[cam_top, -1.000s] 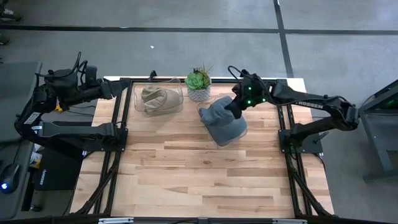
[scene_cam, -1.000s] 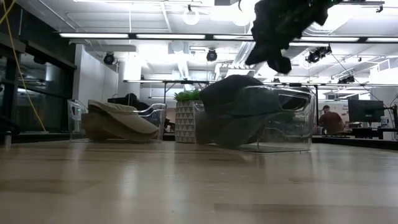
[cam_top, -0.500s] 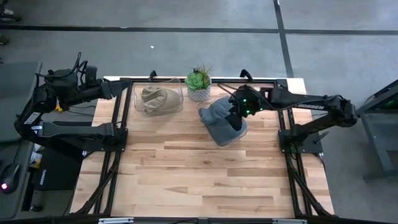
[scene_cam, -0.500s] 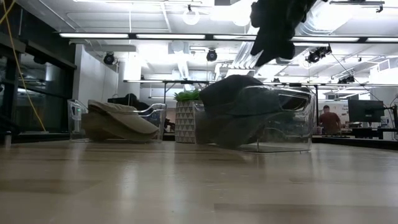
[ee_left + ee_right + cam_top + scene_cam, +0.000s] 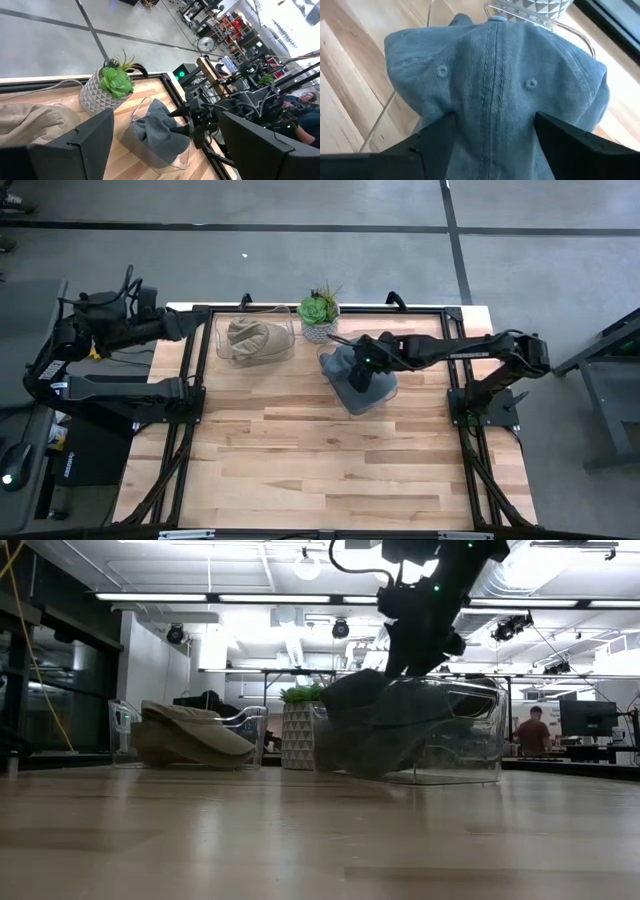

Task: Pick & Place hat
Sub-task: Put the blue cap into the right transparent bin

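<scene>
While the blue-grey hat [image 5: 355, 370] sits mounded in the clear bin [image 5: 378, 394] just beside the potted succulent [image 5: 319, 311], the right gripper [image 5: 362, 370] hangs directly over its crown, fingers spread wide to either side of the centre seam and not gripping. The step looks like the reach before the pick; next it needs to descend and pinch a fold of fabric. On the succulent's other side lies a tan hat [image 5: 252, 338]; beyond it the left gripper [image 5: 190, 326] waits, spread open.

Hat [image 5: 352, 367]: blue-grey denim cap w/ eyelets & centre seam, crumpled, sitting in clear bin [image 5: 372, 397] at table's rear-centre, crown bulging above rim.
</scene>
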